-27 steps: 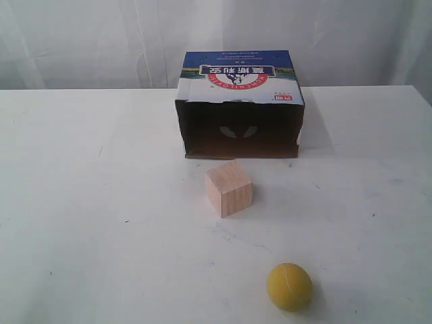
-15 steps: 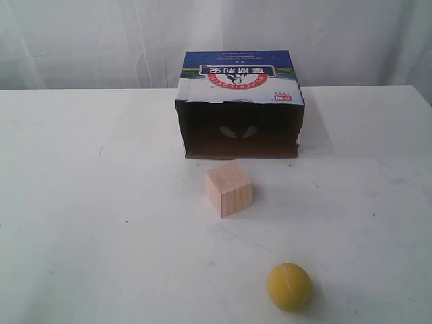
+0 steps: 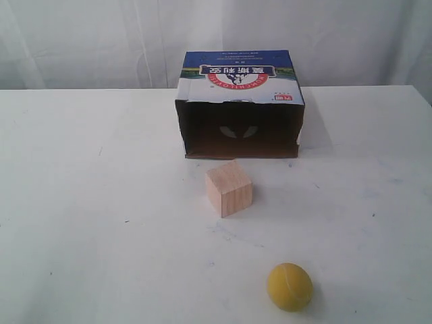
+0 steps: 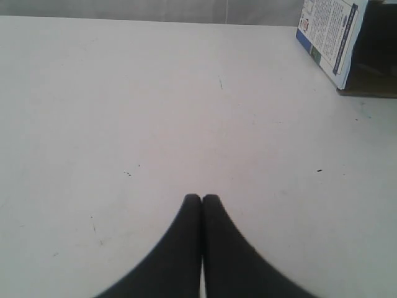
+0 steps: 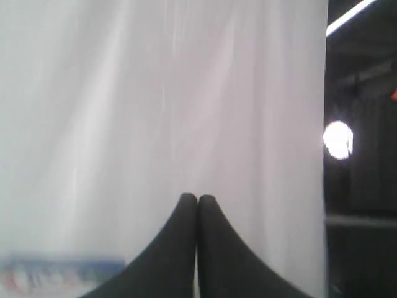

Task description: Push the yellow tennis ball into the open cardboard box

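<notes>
- The yellow tennis ball point(image 3: 289, 287) is seen resting on the white surface point(image 3: 101, 223), at the near right of the exterior view and well apart from everything else.
- The open cardboard box point(image 3: 241, 108) is set at the far middle, its dark mouth turned towards the ball.
- A wooden cube point(image 3: 229, 188) is placed between them, just left of the straight path.
- The left tool point(image 4: 202, 198) is closed on nothing, well above the bare surface, with a box corner in sight.
- The right tool point(image 5: 197, 198) is likewise closed on nothing and aimed at a white curtain point(image 5: 155, 93).
- The ball is caught by neither wrist view, so its bearing from either tool cannot be told; the right arm is judged nearer.
</notes>
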Controlling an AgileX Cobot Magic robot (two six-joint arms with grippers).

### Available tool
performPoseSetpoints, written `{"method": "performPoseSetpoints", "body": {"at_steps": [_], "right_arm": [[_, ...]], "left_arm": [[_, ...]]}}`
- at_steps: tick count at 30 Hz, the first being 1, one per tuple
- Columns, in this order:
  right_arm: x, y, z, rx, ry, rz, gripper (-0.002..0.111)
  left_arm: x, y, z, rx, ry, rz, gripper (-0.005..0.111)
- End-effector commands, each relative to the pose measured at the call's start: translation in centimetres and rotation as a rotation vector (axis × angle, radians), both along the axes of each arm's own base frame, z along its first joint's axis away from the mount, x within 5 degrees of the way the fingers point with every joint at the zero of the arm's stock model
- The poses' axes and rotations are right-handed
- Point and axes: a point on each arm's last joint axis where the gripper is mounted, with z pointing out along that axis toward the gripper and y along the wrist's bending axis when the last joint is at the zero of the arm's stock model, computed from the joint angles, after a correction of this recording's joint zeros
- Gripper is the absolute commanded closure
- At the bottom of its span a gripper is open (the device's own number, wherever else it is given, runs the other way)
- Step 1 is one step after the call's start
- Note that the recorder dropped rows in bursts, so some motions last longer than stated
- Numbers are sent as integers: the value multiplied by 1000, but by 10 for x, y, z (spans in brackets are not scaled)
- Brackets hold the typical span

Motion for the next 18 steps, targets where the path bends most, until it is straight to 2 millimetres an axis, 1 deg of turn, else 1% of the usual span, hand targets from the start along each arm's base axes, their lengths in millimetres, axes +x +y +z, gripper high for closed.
{"method": "performPoseSetpoints", "body": {"at_steps": [1, 2, 3, 5, 7, 8, 10, 11, 12, 13, 14, 15, 16, 17, 18], "right_arm": [[-29, 4, 33, 267, -482, 291, 108], [-38, 3, 42, 291, -579, 322, 108], [-43, 0, 50, 326, -631, 324, 108], [-54, -7, 74, 437, -731, 358, 108], [-61, -8, 104, 514, -776, 445, 108], [-62, -7, 123, 537, -778, 484, 108], [-60, -5, 165, 482, -753, 454, 108], [-52, -3, 184, 413, -715, 388, 108], [-38, -3, 201, 332, -660, 296, 108], [-19, -4, 211, 272, -592, 217, 108], [3, -6, 221, 204, -511, 129, 108], [29, -9, 226, 144, -415, 58, 108], [52, -11, 226, 93, -326, 4, 108], [81, -13, 221, 39, -200, -45, 108], [112, -16, 211, -26, -61, -89, 108]], "left_arm": [[0, 0, -1, -7, -3, -4, 107], [0, 0, -1, -7, -3, -4, 107], [0, 0, -1, -7, -3, -4, 107], [0, 0, -1, -7, -3, -4, 107], [0, 0, -1, -7, -3, -4, 107], [0, 0, -1, -7, -3, -4, 107], [0, 0, -1, -7, -3, -4, 107], [0, 0, -1, -7, -3, -4, 107], [0, 0, -1, -7, -3, -4, 107], [0, 0, -1, -7, -3, -4, 107], [0, 0, -1, -7, -3, -4, 107], [0, 0, -1, -7, -3, -4, 107], [0, 0, -1, -7, -3, -4, 107], [0, 0, -1, -7, -3, -4, 107], [0, 0, -1, -7, -3, -4, 107]]}}
